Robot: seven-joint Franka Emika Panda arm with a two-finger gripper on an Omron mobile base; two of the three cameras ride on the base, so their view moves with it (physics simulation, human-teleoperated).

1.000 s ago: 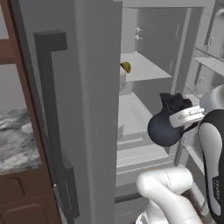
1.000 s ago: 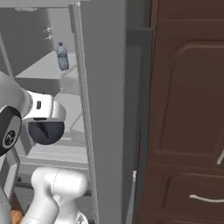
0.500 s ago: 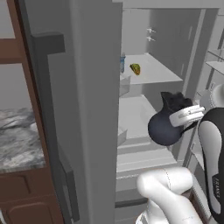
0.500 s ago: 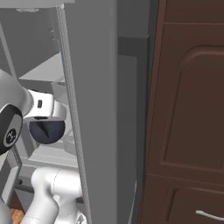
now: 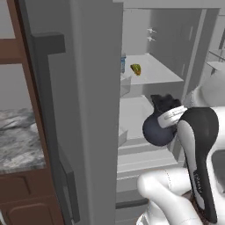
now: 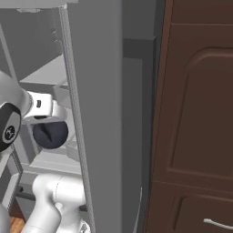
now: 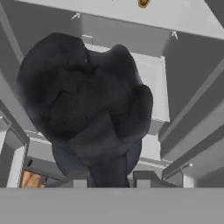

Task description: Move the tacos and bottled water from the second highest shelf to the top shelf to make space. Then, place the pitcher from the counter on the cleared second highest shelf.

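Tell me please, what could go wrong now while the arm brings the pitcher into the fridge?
The pitcher hangs in the gripper in front of the fridge opening, beside the door's edge, so its belly could bump that edge. The tacos lie on the top shelf, so lifting too high might strike it.

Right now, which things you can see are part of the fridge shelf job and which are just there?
Part of the job:
- pitcher, held in the pincer
- tacos on the top shelf
- bottled water beside the tacos
- second highest shelf
- counter

Just there:
- fridge door
- brown cabinet
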